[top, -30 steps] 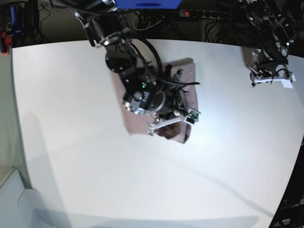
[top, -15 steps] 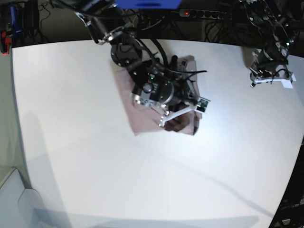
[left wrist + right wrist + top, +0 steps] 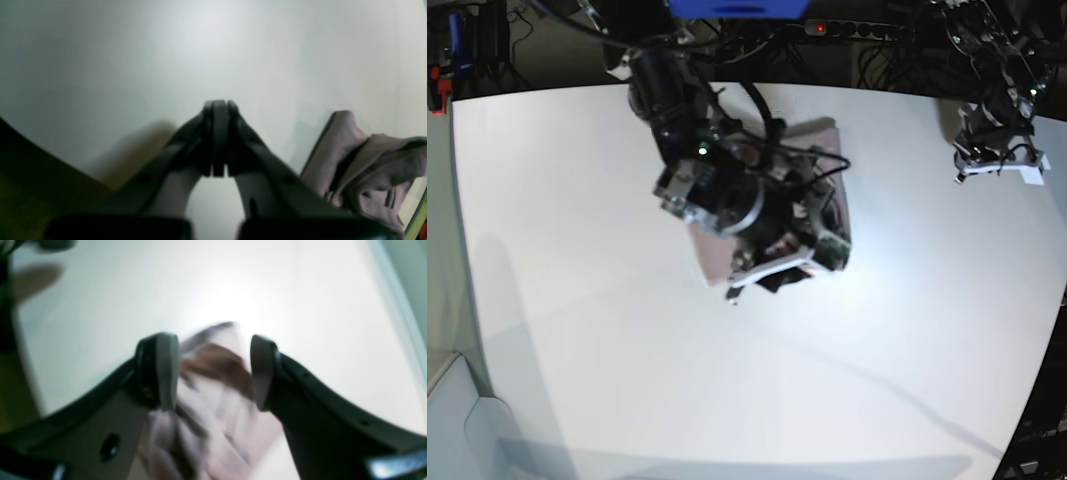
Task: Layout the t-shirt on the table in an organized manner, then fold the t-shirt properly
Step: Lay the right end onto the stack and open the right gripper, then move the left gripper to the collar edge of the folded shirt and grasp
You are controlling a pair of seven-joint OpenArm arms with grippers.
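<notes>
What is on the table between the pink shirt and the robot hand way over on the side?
Nothing: in the base view, only bare white table lies between the t-shirt and the left gripper.

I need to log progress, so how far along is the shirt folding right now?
Looks nearly done: the t-shirt lies as a compact bundle on the table. In hand: the right gripper, open, hovers over it. The left gripper is shut, empty, off aside. Left: perhaps tidying.

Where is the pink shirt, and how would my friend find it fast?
Look at the big white table. Near its far edge, a little past the middle, the right gripper hangs open over a bunched, partly folded pink cloth: that is the t-shirt. It is the only soft, coloured thing on the table; everything else there is black robot parts.
</notes>
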